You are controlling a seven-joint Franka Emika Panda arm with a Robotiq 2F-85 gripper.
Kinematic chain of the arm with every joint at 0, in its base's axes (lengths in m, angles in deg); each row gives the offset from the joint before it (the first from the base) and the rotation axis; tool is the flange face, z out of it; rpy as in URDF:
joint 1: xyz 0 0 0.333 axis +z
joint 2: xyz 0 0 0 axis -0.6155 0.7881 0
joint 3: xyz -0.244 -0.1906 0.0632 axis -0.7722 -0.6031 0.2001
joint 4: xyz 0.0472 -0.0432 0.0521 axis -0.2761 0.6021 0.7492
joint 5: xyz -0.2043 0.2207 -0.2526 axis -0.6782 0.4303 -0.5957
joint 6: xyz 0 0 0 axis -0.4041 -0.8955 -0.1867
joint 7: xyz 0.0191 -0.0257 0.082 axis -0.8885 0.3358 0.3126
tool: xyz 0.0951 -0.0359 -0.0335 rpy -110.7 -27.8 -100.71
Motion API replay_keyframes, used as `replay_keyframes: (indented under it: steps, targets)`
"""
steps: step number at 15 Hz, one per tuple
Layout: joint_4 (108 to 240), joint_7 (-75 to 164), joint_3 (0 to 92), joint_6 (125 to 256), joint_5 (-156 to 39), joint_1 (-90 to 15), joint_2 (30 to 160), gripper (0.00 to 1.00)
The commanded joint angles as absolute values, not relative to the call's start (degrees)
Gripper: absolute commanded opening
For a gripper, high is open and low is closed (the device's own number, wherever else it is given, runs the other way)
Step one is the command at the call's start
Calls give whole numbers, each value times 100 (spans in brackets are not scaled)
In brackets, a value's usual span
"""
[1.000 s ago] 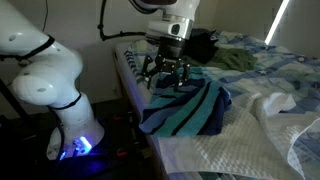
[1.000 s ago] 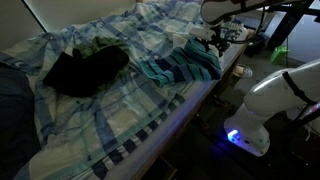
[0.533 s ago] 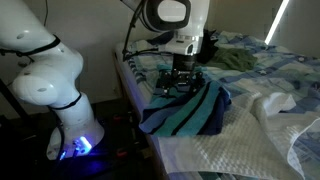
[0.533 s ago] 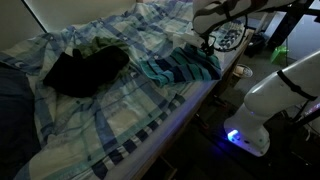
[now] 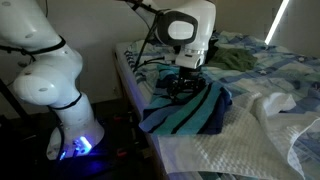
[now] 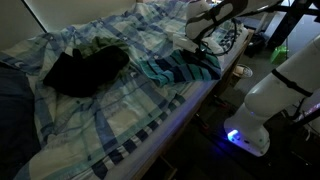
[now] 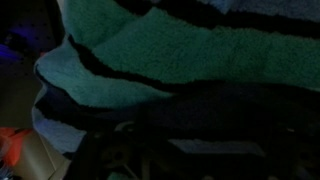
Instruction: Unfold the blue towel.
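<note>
Wrist view: item 1, the blue towel [image 7: 150, 60], fills nearly the whole frame. It shows teal bands parted by dark navy wavy stripes, with a rounded folded edge at its left. The picture is dim (the claw's own fingers, low in the frame, are too dark to make out).

In both exterior views the towel lies bunched and folded on the pale blue bedsheet [image 6: 120, 110], close to the side edge of the bed.

Item 2, the claw [image 5: 183, 88]: directly over the middle of the towel and low against it. The jaws are spread wide and nothing is gripped between them. Whether the fingertips touch the cloth cannot be told.

Item 3, white waffle blanket [image 5: 262, 135]: just beside the towel, its rumpled edge reaching the towel's dark navy side.

Item 4, dark cloth heap [image 6: 85, 68]: well apart from the towel, farther in on the bed.

Item 5, robot base [image 5: 70, 135]: on the floor beside the bed and below the towel, with a blue glow at its foot.
</note>
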State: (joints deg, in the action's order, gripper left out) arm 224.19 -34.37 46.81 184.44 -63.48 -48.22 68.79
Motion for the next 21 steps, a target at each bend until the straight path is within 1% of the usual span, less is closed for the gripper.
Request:
replay_keyframes:
  steps: [1,2,3,4,5,10,11,21]
  targets:
    - [22125,-3159,4613,18485,-6076,-4730,7122,72]
    - [22062,-3129,4596,18468,-6047,-4734,7125,65]
    - [22000,-3075,4580,18448,-5999,-4739,7127,56]
    - [21937,-3044,4555,18440,-5942,-4750,7126,49]
    - [22035,-3017,4518,18551,-5912,-4775,7094,40]
    - [22149,-2749,4283,18737,-5719,-4861,7022,4]
    - [22146,-2682,4230,18763,-5674,-4883,7020,0]
    - [22639,-1860,3624,19501,-5295,-5346,6710,0]
